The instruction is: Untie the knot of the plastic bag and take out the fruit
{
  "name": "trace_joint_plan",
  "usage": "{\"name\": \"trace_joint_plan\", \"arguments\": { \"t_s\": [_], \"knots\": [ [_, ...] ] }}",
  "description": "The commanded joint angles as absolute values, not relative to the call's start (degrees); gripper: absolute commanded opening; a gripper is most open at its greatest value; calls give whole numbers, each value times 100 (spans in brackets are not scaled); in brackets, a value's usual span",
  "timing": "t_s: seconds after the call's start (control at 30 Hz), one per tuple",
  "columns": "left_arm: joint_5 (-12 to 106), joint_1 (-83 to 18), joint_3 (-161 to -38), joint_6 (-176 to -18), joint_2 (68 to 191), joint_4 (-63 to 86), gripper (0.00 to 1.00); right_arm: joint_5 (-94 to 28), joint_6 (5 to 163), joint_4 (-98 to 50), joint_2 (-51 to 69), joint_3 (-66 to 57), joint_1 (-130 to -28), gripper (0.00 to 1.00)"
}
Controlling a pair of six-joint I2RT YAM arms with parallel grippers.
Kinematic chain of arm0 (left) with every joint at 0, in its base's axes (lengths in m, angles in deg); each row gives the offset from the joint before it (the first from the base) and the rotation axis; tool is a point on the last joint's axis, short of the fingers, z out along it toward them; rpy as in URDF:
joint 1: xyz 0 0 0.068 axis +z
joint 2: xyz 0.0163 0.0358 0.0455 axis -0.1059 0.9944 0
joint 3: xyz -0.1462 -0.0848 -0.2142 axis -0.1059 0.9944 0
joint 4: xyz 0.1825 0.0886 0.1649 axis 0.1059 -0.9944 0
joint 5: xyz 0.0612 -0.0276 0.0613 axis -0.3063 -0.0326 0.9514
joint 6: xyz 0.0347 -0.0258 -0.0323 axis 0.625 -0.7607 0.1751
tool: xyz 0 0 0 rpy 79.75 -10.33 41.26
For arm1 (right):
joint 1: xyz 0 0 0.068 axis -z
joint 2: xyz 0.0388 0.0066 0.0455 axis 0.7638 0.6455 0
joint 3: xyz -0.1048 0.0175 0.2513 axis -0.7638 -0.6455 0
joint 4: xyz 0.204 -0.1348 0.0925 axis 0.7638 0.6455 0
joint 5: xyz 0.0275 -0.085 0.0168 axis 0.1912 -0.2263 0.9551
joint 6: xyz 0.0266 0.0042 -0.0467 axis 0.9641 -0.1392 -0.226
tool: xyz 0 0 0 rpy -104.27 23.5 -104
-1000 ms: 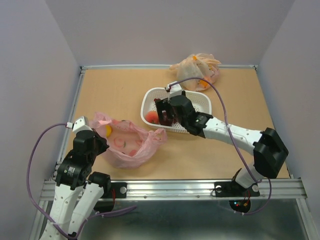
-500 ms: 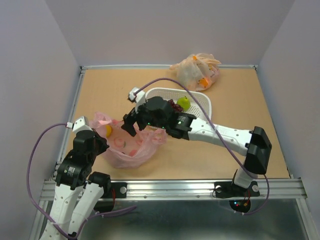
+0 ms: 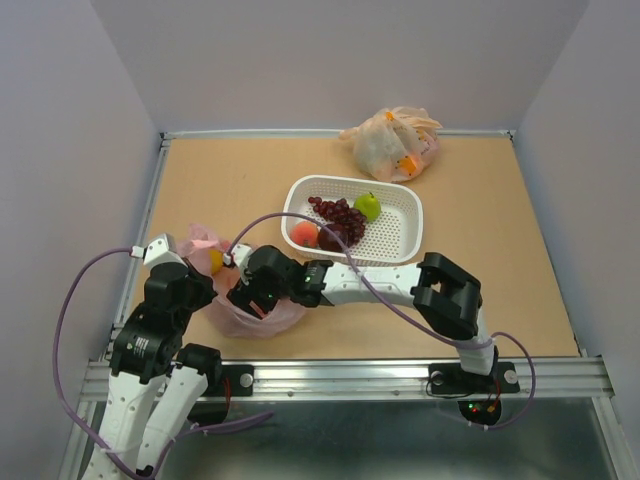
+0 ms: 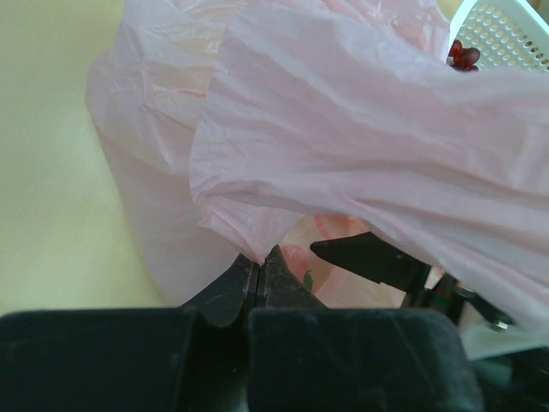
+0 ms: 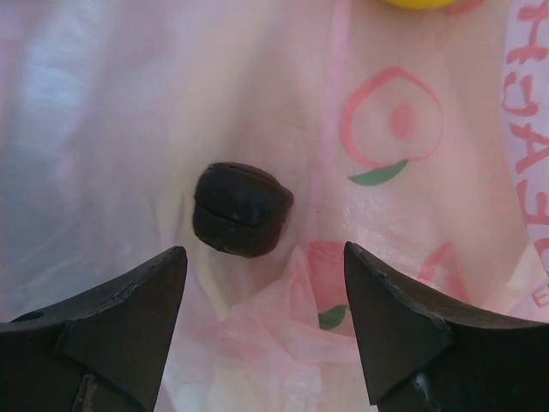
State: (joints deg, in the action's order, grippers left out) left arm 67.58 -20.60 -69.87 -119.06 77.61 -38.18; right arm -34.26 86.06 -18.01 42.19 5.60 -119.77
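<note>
Tan desk [image 3: 230,180], lilac walls [image 3: 340,60]; lower left, left hand [image 4: 259,266] pinches the plastic bag [image 4: 343,129], right hand [image 5: 262,253] gapes empty over a plum [image 5: 240,209].

The plastic bag [image 3: 250,322] lies at the near left of the surface [image 3: 480,290], with a plum [image 5: 240,209] and a lemon [image 3: 215,261] in it. Behind it to the right sits the basket [image 3: 405,240], holding a grape bunch [image 3: 340,212], a peach [image 3: 304,234] and a round fruit [image 3: 368,206]. A second bag [image 3: 392,143] lies at the far edge.
</note>
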Motion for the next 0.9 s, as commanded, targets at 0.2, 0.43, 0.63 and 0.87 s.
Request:
{"name": "trace_joint_plan", "arguments": {
  "t_s": [0.2,0.43,0.63,0.87],
  "knots": [
    [6739,-2041,-6890,-11801,7681,-3561,0,-2956,8545,-1926,4766,1109,-12187,87],
    [6704,-2041,-6881,-11775,7663,-3561,0,-2420,8281,-2348,4968,1127,-12196,91],
    [6678,-2041,-6872,-11758,7637,-3544,0,-2244,8324,-2699,5284,1250,-12196,90],
    [6651,-2041,-6864,-11749,7619,-3543,0,-2314,8395,-3103,5566,1251,-12196,82]
  ]
}}
